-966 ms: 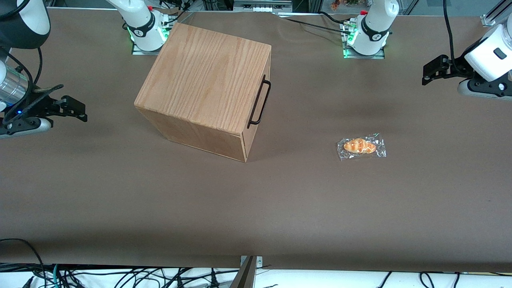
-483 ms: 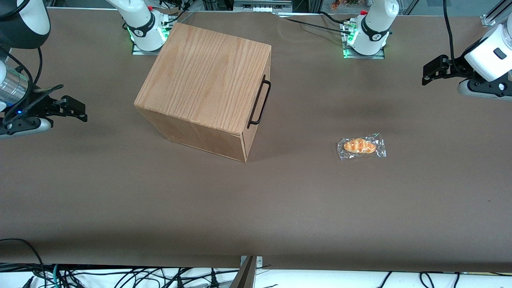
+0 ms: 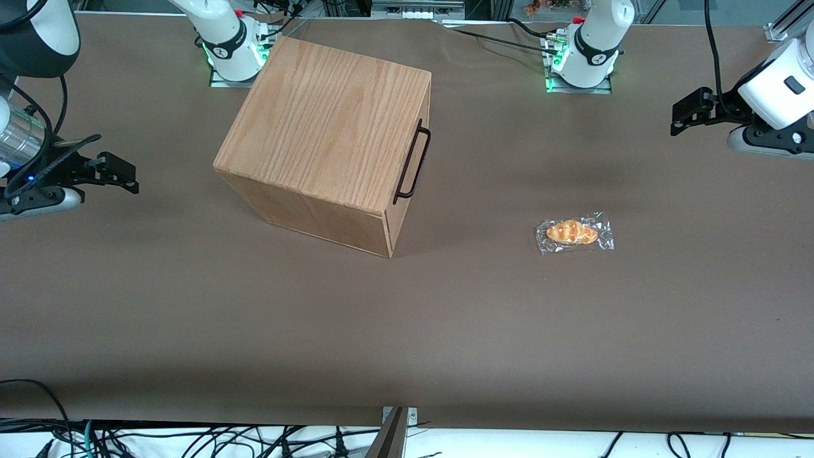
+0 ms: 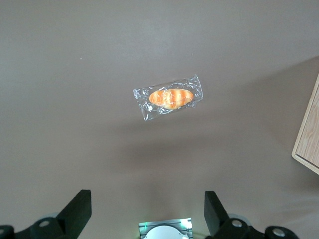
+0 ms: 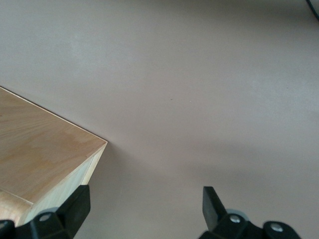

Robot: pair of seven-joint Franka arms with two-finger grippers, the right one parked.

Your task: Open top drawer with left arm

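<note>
top drawer (image 3: 407, 191): shut flush in the oak-grain box (image 3: 331, 133), front plank turned toward the working arm's end of the table, only a thin sliver of it showing in the front view

handle (image 3: 412, 163): thin black wire bar on the drawer front, long axis slanting from near the front camera up and away, same line as the box edge it sits on

box: sits skewed on the brown table (image 3: 445, 318), one corner closest to the front camera, grain lines running roughly along that same slant

writing: nothing readable on the box or drawer, no brand or label to make out

wrapped bread (image 3: 574, 233): little orange roll in clear plastic, flat on the table between the box and the working arm, well apart from both; also seen from the left wrist (image 4: 169, 97)

left arm (image 3: 772, 95): way out at the working arm's end of the table, up off the surface

gripper (image 3: 683, 117): black, fingers spread wide, holding nothing, hanging well clear of the handle; fingertips (image 4: 79, 206) far apart in the wrist view

change from half a second back: basically none, box, bread and gripper all in the same spots
</note>
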